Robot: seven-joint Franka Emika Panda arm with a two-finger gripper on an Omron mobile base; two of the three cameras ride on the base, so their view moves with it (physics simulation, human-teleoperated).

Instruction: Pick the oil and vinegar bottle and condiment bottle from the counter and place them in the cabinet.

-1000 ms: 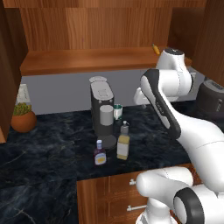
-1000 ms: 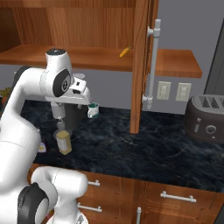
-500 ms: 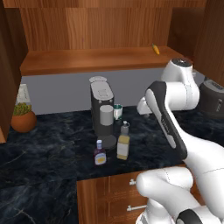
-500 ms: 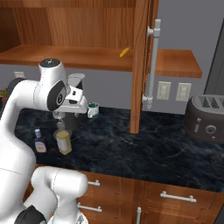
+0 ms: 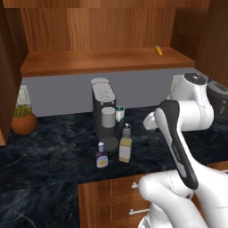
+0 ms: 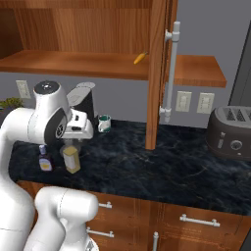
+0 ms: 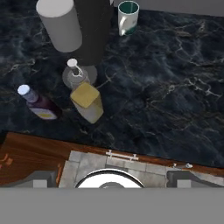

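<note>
The white jointed arm (image 5: 178,133) rises from the base, bends sharply at the elbow and carries its wrist high. The two-finger tool (image 6: 81,128) points downward at the wrist's end, jaws spread wide, holding nothing.

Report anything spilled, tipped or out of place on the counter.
Nothing stands out. The oil and vinegar bottle and the condiment bottle both stand upright on the counter, close beside each other in front of the coffee machine. No spill shows around them.

Oil and vinegar bottle (image 5: 125,147) stands beside condiment bottle (image 5: 102,156) on counter (image 5: 44,151)
</note>
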